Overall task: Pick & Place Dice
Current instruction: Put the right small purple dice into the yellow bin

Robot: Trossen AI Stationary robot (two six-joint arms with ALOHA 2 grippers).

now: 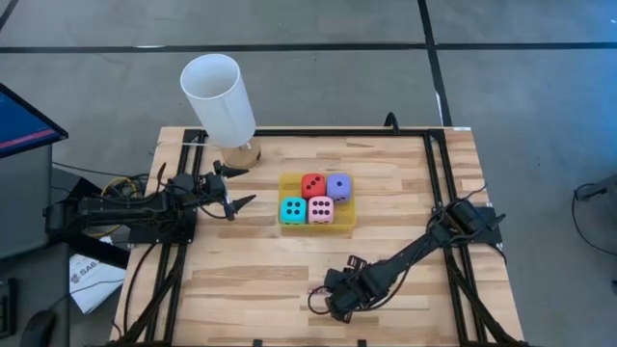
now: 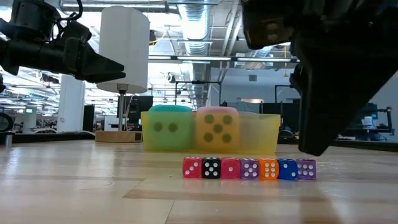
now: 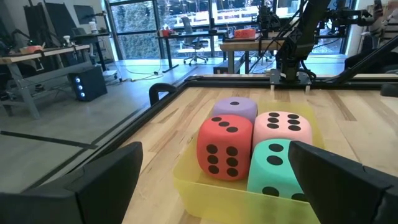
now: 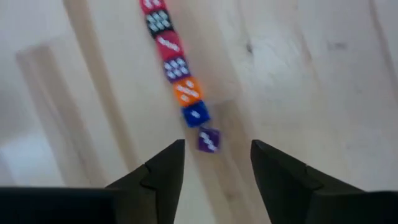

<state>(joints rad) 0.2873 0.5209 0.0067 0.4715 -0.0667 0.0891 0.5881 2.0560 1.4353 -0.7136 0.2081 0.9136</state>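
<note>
Dice in tray, pincers apart from them
Four dice (image 1: 316, 198) sit just ahead of the spread left pincer (image 1: 234, 186); right pincer (image 4: 214, 163), empty and parted, hovers well away.

I am working in an open lab-like office. Desks (image 3: 37, 59) and office chairs (image 3: 198, 45) are standing in front of glass walls, and exposed ducts (image 2: 199, 28) are running overhead.

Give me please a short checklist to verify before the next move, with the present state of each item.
1. Four big dice sit in the yellow tray: red die, purple die, cyan die, pink die: ok.
2. Left end effector open, beside the tray: ok.
3. Right end effector empty, fingers apart above the tiny purple die: ok.
4. Row of tiny dice aligned: ok.
5. White cylinder clear of both arms: ok.
</note>
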